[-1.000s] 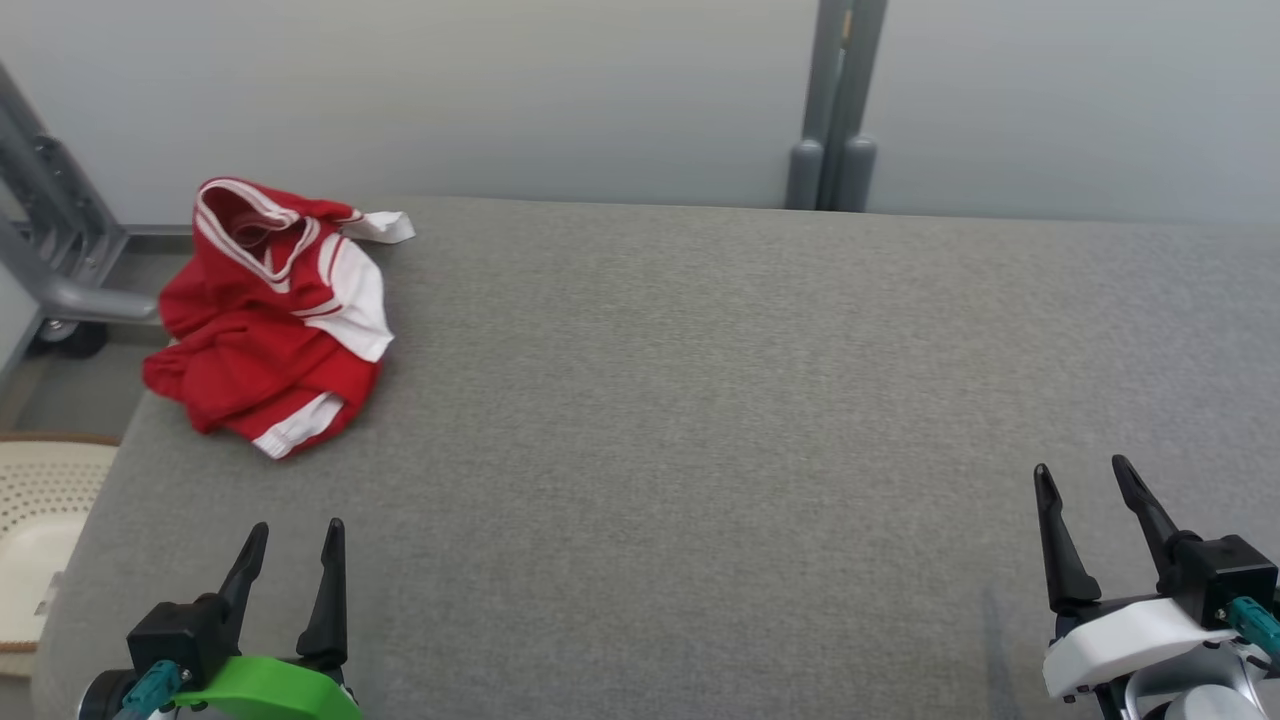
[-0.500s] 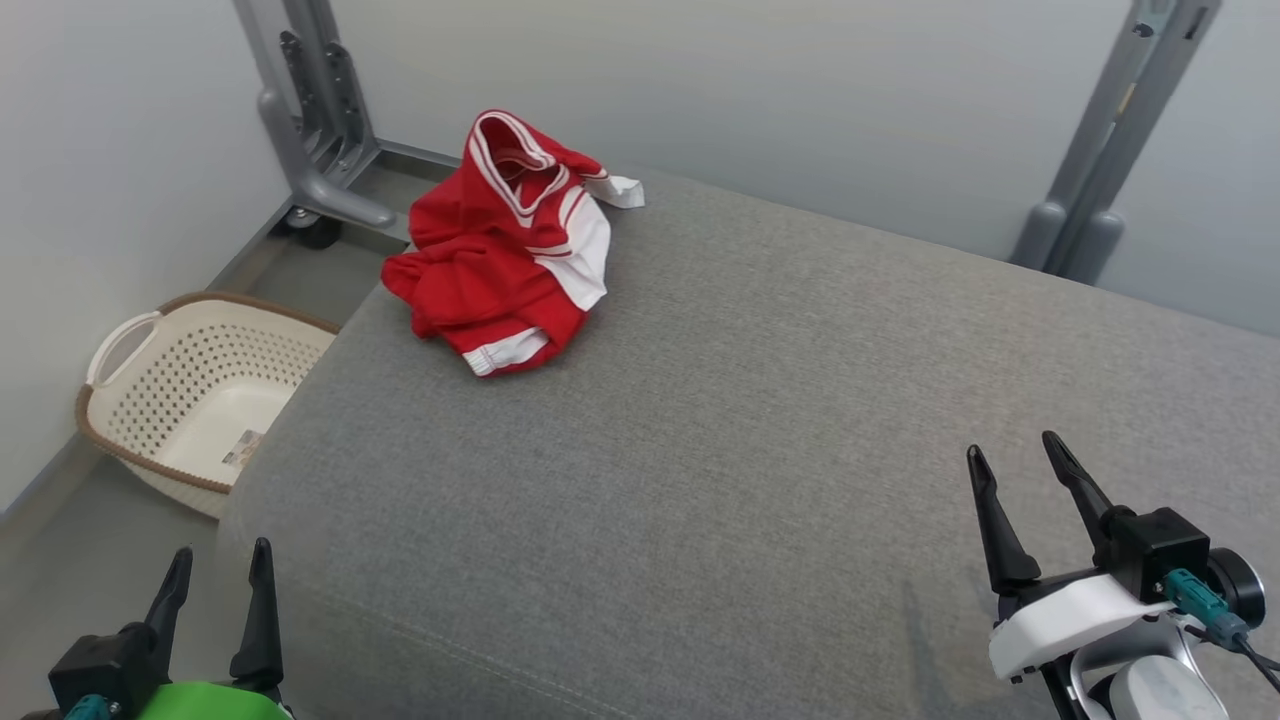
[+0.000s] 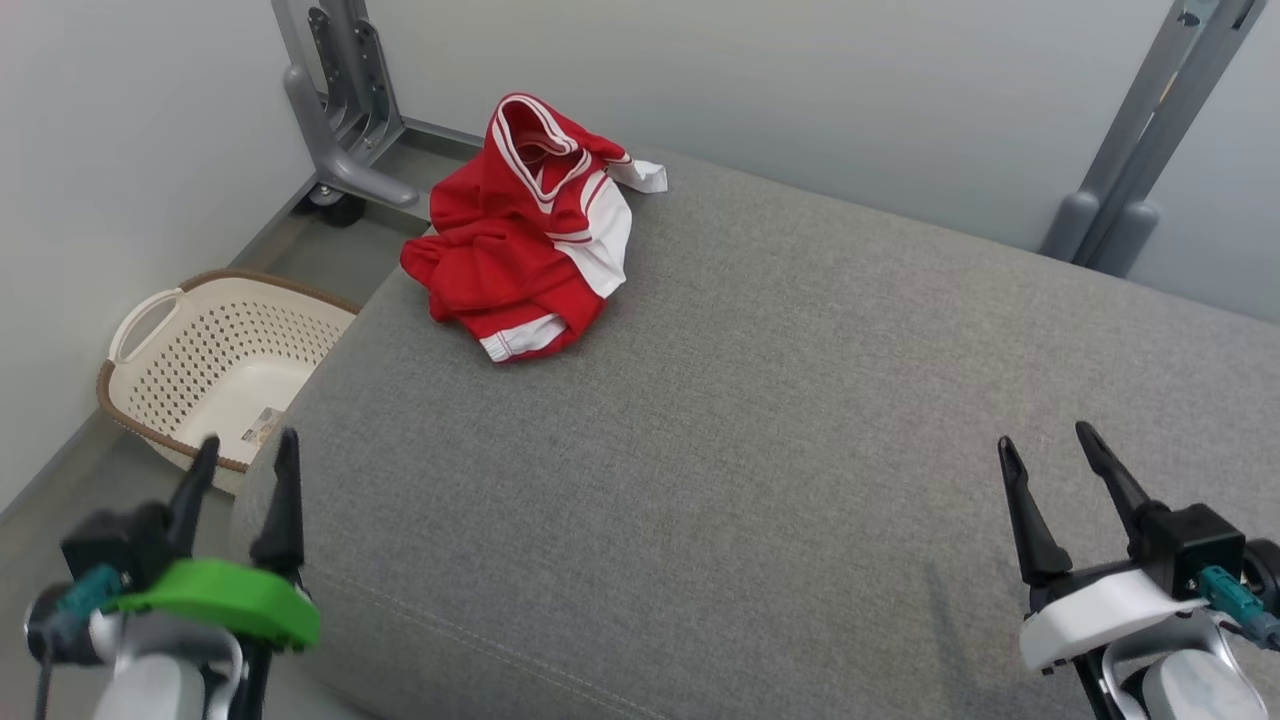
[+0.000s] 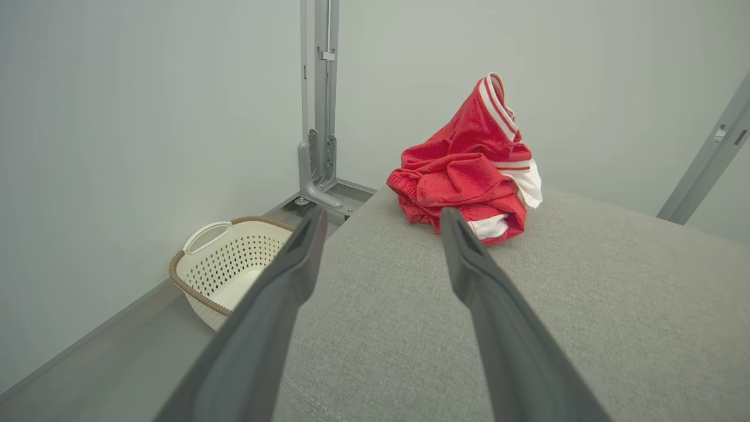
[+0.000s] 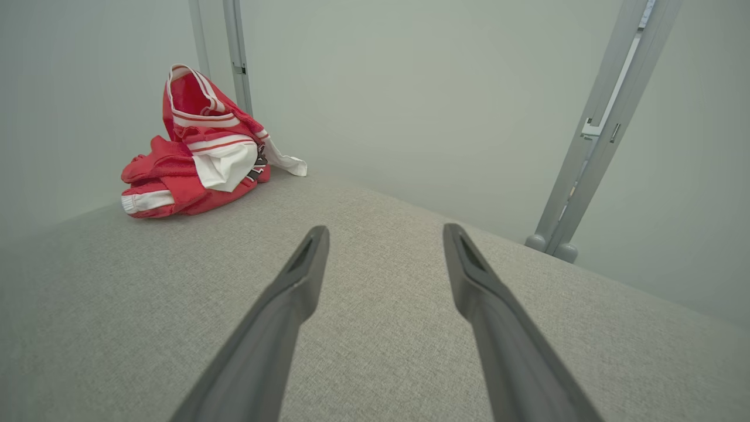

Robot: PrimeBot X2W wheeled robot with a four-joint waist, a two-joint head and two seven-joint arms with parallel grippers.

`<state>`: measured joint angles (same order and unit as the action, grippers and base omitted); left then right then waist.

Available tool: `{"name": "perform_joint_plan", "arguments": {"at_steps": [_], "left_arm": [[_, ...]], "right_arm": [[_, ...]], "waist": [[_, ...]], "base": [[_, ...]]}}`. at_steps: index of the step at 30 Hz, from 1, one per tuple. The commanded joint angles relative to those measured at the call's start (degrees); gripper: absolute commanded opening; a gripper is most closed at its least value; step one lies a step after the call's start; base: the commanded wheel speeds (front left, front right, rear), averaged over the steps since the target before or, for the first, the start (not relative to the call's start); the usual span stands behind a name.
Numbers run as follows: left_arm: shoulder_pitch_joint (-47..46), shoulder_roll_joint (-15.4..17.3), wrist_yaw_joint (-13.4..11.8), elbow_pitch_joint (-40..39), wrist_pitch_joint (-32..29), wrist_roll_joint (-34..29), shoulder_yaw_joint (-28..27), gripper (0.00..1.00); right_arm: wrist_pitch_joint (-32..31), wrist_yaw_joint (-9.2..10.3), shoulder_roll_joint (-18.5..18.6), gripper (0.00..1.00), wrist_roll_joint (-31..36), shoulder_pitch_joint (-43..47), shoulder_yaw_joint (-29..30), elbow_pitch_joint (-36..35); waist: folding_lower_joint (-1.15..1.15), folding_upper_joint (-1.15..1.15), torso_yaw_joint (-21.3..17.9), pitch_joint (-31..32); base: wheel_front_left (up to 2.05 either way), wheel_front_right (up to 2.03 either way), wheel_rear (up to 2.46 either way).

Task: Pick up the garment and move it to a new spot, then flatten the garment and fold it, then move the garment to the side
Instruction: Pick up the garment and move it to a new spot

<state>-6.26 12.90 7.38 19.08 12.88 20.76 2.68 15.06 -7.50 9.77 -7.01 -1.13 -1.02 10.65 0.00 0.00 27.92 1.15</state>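
Left tool (image 3: 250, 437) well short of garment (image 3: 510, 250)

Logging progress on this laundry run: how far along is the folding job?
Done: nothing yet; the red and white garment lies crumpled at the far left corner of the grey cushion. In hand: nothing; the left claw and right claw are open and empty, well short of it. Left: picking it up, relocating, flattening, folding, moving it aside.

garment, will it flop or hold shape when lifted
Probably floppy: the garment lies crumpled in soft folds, so it should sag and unfurl from one pinch. Likely light: thin cloth. Pushed, it may bunch rather than slide on the woven cushion.
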Motion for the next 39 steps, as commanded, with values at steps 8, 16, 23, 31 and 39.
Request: {"name": "perform_joint_plan", "arguments": {"at_steps": [8,16,23,31,39], "left_arm": [[-27.0,2.13,0.17,3.82,-27.01,19.02,-2.11,1.0],[-44.84,7.49,-4.97,7.4,-47.95,30.25,-6.97,1.0],[-49.33,10.14,-9.86,7.15,-52.71,30.58,-7.92,1.0],[-50.26,10.39,-12.07,6.73,-55.34,32.02,-8.47,1.0],[-48.48,11.83,-13.19,6.54,-55.77,28.81,-6.27,0.49]], "right_arm": [[0.17,0.02,5.74,1.0,1.3,-10.7,-3.9,-3.34],[0.17,0.02,5.88,1.0,0.85,-20.58,-6.62,-4.42],[0.17,0.02,3.85,1.0,0.89,-25.19,-7.12,-4.55],[0.17,0.02,2.97,1.0,0.88,-27.21,-7.48,-4.64],[0.17,0.02,2.5,1.0,0.68,-28.39,-8.49,-4.38]], "waist": [[0.0,0.0,-9.78,-20.74],[0.0,0.0,-16.95,-31.93],[0.0,0.0,-20.13,-35.07],[0.0,0.0,-20.79,-36.2],[0.0,0.0,-21.6,-36.65]], "base": [[0.0,0.0,0.0],[0.0,0.0,0.0],[0.0,0.0,0.0],[0.0,0.0,0.0],[0.0,0.0,0.0]]}}
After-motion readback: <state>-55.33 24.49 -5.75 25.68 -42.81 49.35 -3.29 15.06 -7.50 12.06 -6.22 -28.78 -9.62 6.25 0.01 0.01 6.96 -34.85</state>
